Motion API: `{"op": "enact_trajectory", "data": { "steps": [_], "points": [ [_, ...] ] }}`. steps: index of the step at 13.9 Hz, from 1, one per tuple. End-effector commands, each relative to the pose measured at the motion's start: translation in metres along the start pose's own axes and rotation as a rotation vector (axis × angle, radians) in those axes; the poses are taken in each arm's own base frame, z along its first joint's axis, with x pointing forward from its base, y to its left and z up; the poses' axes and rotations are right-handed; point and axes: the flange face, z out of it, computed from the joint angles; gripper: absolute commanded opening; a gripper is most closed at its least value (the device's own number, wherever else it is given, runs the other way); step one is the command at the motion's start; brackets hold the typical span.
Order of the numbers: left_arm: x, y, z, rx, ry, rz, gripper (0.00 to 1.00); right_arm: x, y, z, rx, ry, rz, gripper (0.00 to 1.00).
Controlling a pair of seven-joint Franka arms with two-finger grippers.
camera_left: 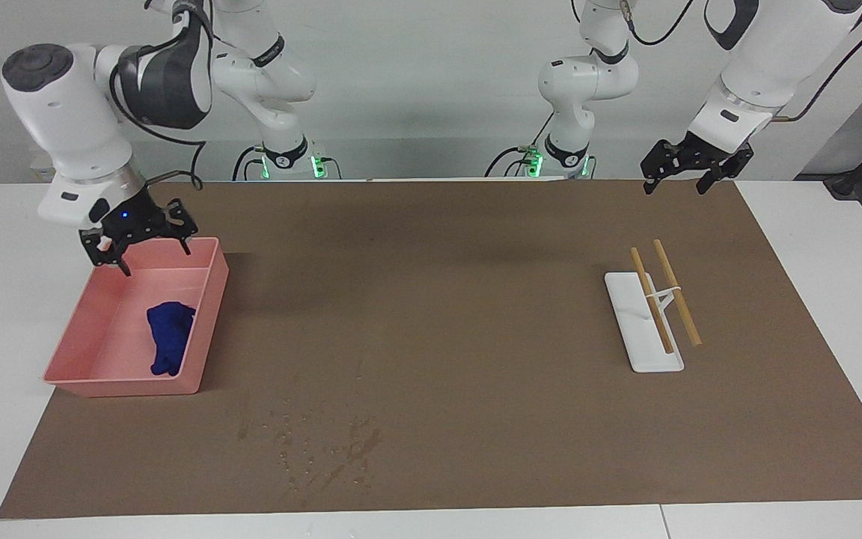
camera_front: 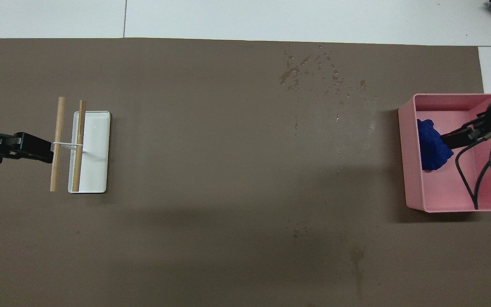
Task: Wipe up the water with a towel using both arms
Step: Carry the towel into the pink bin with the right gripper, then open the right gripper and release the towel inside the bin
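Note:
The blue towel (camera_left: 170,337) lies crumpled in a pink bin (camera_left: 210,314) at the right arm's end of the table; it also shows in the overhead view (camera_front: 431,145). My right gripper (camera_left: 139,247) hangs open and empty over the middle of the bin, above the rim and apart from the towel; in the overhead view it (camera_front: 452,138) overlaps the towel's edge. The water (camera_left: 360,365) is a cluster of drops and smears on the brown mat, also in the overhead view (camera_front: 296,123). My left gripper (camera_left: 678,183) is open and raised over the left arm's end of the mat.
A white rack (camera_left: 644,329) with two wooden rods (camera_front: 94,153) stands toward the left arm's end. The brown mat (camera_left: 476,299) covers most of the white table.

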Motion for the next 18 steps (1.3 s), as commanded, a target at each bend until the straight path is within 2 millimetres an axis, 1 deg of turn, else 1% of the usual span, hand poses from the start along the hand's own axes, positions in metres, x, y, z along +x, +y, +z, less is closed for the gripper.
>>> {"op": "enact_trajectory", "data": {
  "steps": [1,2,3,4,5,6,7,8,10,11,12,13,14,15,16,17,18],
  "points": [
    [-0.004,-0.002,0.0,0.008,-0.012,-0.004,1.0,0.013,-0.05,-0.046,0.018,-0.004,0.038,1.0],
    [-0.004,-0.001,0.0,0.009,-0.012,-0.003,1.0,0.008,-0.063,-0.059,0.015,-0.01,0.05,1.0],
    [-0.004,-0.002,0.0,0.008,-0.012,-0.004,1.0,0.006,-0.076,-0.068,0.013,-0.017,0.044,1.0],
    [-0.004,-0.002,0.0,0.008,-0.012,-0.004,1.0,0.004,-0.087,-0.074,0.014,-0.022,0.056,1.0],
    [-0.004,-0.002,0.0,0.008,-0.012,-0.004,1.0,0.006,-0.098,-0.076,0.022,-0.024,0.068,1.0],
    [-0.004,-0.002,0.0,0.008,-0.012,-0.004,1.0,0.006,-0.103,-0.079,0.024,-0.015,0.066,1.0],
    [-0.004,-0.001,0.0,0.009,-0.012,-0.003,1.0,0.006,-0.104,-0.082,0.03,0.002,0.067,1.0],
    [-0.004,-0.002,0.0,0.008,-0.012,-0.004,1.0,0.003,-0.1,-0.079,0.035,-0.006,0.076,1.0],
    [-0.004,-0.001,0.0,0.009,-0.012,-0.003,1.0,0.0,-0.098,-0.083,0.031,0.003,0.079,1.0],
    [-0.004,-0.002,0.0,0.008,-0.012,-0.004,1.0,0.003,-0.098,-0.089,0.032,0.021,0.083,1.0],
    [-0.004,-0.002,0.0,0.008,-0.012,-0.004,1.0,0.009,-0.106,-0.093,0.027,0.035,0.068,1.0],
    [-0.004,-0.002,0.0,0.008,-0.012,-0.004,1.0,0.01,-0.102,-0.095,0.031,0.032,0.099,1.0],
    [-0.004,-0.002,0.0,0.008,-0.012,-0.004,1.0,0.011,-0.102,-0.095,0.03,0.024,0.114,1.0],
    [-0.004,-0.002,0.0,0.008,-0.012,-0.004,1.0,0.012,-0.101,-0.088,0.043,0.005,0.118,1.0],
    [-0.004,-0.001,0.0,0.009,-0.012,-0.003,1.0,0.018,-0.099,-0.082,0.052,-0.008,0.121,1.0],
    [-0.004,-0.002,0.0,0.008,-0.012,-0.004,1.0,0.021,-0.092,-0.084,0.056,0.0,0.132,1.0],
    [-0.004,-0.001,0.0,0.009,-0.012,-0.003,1.0,0.019,-0.085,-0.084,0.052,0.006,0.144,1.0]
  ]
}}
